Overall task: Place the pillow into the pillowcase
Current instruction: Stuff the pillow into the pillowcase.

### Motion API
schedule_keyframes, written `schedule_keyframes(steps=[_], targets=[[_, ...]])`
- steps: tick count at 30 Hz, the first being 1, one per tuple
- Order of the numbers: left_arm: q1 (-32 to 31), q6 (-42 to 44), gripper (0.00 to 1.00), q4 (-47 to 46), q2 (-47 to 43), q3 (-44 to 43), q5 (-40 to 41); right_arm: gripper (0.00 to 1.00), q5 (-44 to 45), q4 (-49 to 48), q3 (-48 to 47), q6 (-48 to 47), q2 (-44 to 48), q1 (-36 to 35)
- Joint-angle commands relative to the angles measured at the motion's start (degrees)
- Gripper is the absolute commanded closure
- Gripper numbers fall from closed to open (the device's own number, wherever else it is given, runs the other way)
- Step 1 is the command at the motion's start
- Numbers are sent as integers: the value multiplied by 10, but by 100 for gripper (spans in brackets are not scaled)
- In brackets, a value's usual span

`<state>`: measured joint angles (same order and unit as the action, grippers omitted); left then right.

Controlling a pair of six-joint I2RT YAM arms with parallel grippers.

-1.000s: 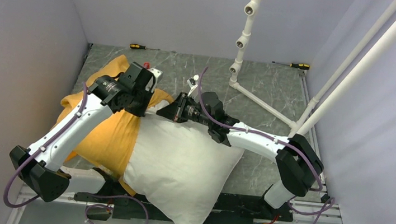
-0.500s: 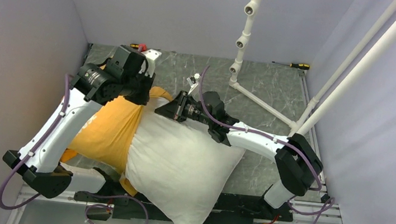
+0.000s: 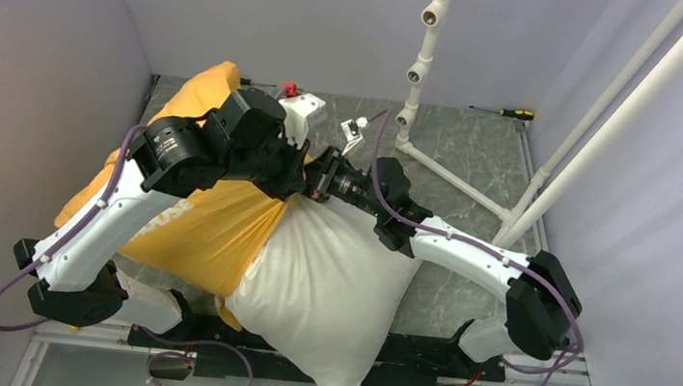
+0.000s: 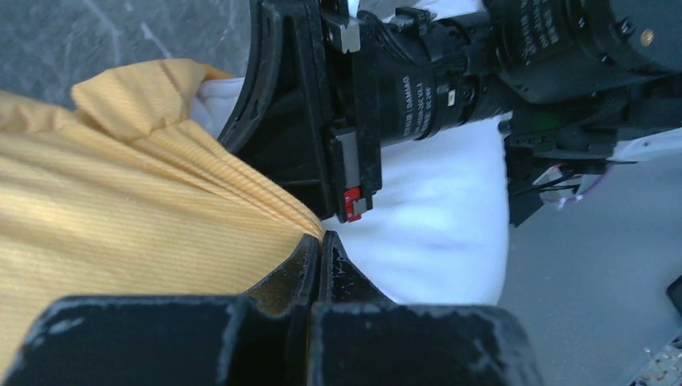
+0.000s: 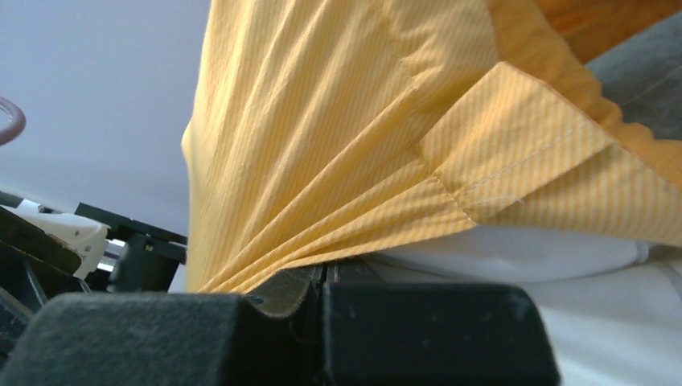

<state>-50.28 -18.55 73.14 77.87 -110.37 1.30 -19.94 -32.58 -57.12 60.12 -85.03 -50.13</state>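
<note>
Yellow pillowcase (image 3: pixel 205 228) cloth, clamped at the pillowcase mouth by the left claw (image 4: pixel 320 244), with the right claw (image 5: pixel 326 272) inside it on the pillow, should be held taut and drawn evenly over the pillow (image 3: pixel 327 287), judged only partly inside the pillowcase.

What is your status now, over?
Left gripper shut on pillowcase hem; right gripper shut on the pillow, inside the mouth. Pillow partly in, big part outside. Grippers very close together.

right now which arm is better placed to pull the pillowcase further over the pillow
Left, probably. Only the left gripper pinches the pillowcase hem, and the right gripper holds the pillow, so pulling with the left would drag the hem over it.
</note>
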Motion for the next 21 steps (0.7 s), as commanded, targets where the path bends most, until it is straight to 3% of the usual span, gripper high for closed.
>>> schedule_keyframes(steps=[1, 5, 8, 9, 11, 14, 18, 21], targets=[[-56, -82, 100, -253, -7, -5, -125, 100, 112, -115, -4, -21, 42, -11], [-64, -101, 100, -301, -30, 48, -110, 100, 167, -73, -21, -72, 8, -19], [-64, -113, 100, -288, -62, 97, -36, 99, 153, -20, -48, -81, -36, -15], [-63, -117, 100, -280, -82, 114, -4, 88, 143, -3, -50, -86, -40, -15], [-58, -132, 100, -262, -114, 154, 66, 55, 141, 25, -37, -87, -27, -15], [-42, -150, 100, -241, -159, 206, 132, 22, 159, 127, -18, -112, 30, -15], [-19, -149, 100, -226, -184, 244, 143, 5, 198, 263, -9, -154, 141, -16], [2, -145, 100, -223, -181, 252, 121, 5, 211, 320, -5, -177, 199, -16]])
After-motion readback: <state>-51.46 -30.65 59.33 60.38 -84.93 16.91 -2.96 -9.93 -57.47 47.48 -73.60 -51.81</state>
